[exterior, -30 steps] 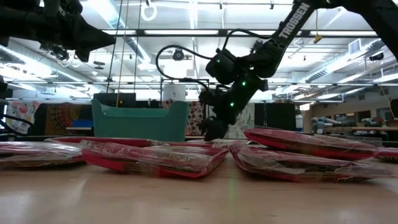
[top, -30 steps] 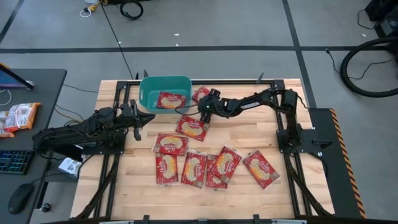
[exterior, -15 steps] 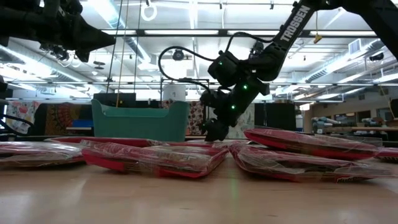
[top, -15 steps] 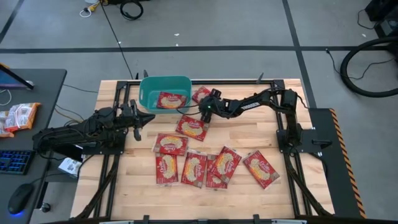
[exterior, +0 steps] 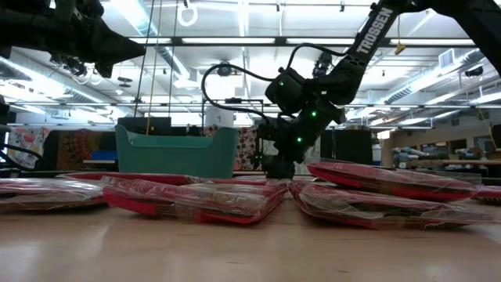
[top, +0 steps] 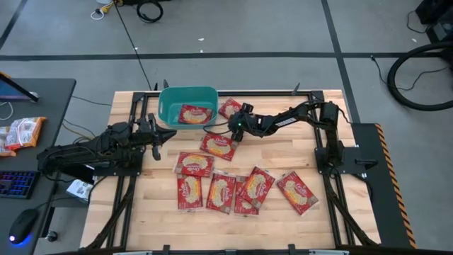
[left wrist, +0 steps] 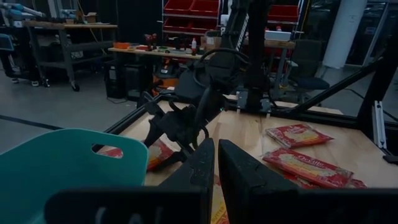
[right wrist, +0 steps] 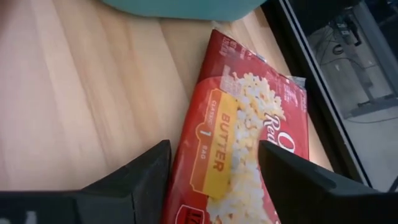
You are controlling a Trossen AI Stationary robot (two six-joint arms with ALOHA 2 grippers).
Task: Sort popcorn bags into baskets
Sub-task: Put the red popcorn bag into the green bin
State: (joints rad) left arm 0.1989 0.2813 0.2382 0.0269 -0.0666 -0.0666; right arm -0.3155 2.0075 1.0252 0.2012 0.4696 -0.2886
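Right gripper [right wrist: 211,180] jaws wide, poised over popcorn bag [right wrist: 245,143] beside teal tub [top: 185,106]. Left gripper [left wrist: 216,163] jaws nearly closed, empty, waiting left of tub.

We see two black jointed arms; the right arm [exterior: 344,70] bears white TROSSEN lettering, looping black cables and green lights.

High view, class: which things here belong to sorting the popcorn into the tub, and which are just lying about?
Belongs to the job:
- popcorn bags on the table, one already in the tub
- teal basket
- right gripper, open over a bag
- left gripper, shut, waiting

Just lying about:
- snack packets on the side desk
- keyboard
- mouse
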